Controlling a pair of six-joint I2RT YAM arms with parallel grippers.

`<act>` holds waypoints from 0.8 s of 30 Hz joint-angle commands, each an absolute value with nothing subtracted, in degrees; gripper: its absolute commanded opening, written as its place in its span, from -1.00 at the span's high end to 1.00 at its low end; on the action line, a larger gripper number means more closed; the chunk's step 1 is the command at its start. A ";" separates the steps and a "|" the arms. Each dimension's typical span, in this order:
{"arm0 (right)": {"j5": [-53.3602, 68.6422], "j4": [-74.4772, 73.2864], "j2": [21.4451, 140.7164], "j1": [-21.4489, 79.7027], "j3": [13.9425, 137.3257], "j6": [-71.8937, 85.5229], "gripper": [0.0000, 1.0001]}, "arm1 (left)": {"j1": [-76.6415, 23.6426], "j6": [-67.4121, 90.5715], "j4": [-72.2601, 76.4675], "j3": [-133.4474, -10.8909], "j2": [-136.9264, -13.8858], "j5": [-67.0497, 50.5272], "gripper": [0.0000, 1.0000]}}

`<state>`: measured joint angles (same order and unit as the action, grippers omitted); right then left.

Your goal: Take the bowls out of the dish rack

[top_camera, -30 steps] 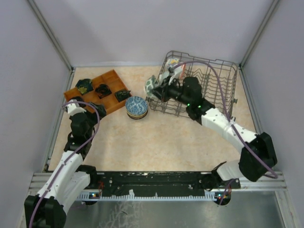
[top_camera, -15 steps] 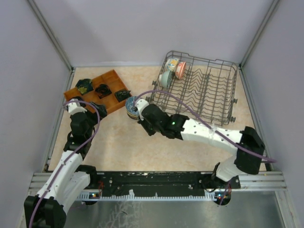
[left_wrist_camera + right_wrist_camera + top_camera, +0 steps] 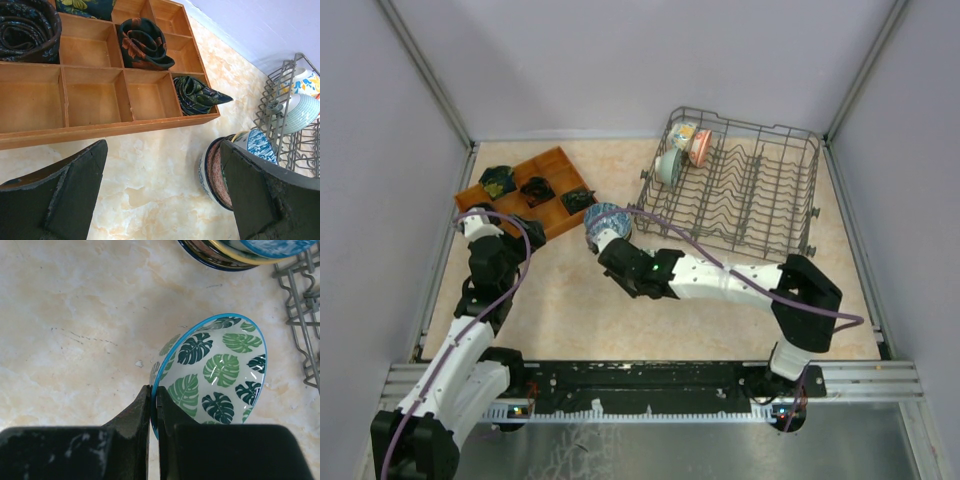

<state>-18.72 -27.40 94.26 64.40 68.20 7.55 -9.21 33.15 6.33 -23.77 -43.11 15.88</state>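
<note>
Currently my right claw (image 3: 152, 392) pinches the blue rim of a round white ceramic bowl with green leaf print (image 3: 215, 372), tilted over the beige marbled table (image 3: 75, 315), just beside the stacked patterned bowls (image 3: 235, 249). Such a thin rim grip could slip, knocking that stack.

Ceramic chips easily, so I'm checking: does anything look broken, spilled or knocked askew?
Nothing stands out. The leaf bowl hangs tilted only because the right gripper pinches its rim; no chips show. The stacked bowls sit nested beside the dish rack.
</note>
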 commanded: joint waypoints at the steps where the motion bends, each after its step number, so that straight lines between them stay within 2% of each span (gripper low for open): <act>1: -22.26 -24.62 97.46 65.93 72.46 6.78 1.00 | -8.88 32.34 6.68 -25.68 -43.23 15.90 -0.99; 14: -25.35 -25.83 104.20 68.82 75.21 7.49 1.00 | -8.88 32.43 7.21 -25.45 -43.75 15.86 -0.99; 20: -25.48 -25.73 104.91 69.60 75.32 8.29 0.64 | -8.88 32.43 7.19 -25.33 -43.40 15.95 -0.99; 22: -25.49 -25.77 104.98 69.70 75.33 8.37 0.44 | -8.88 32.44 7.08 -25.27 -43.21 16.00 -0.99; 24: -25.47 -25.83 105.03 69.89 75.34 8.45 0.40 | -8.88 32.48 6.90 -25.26 -43.03 16.10 -0.99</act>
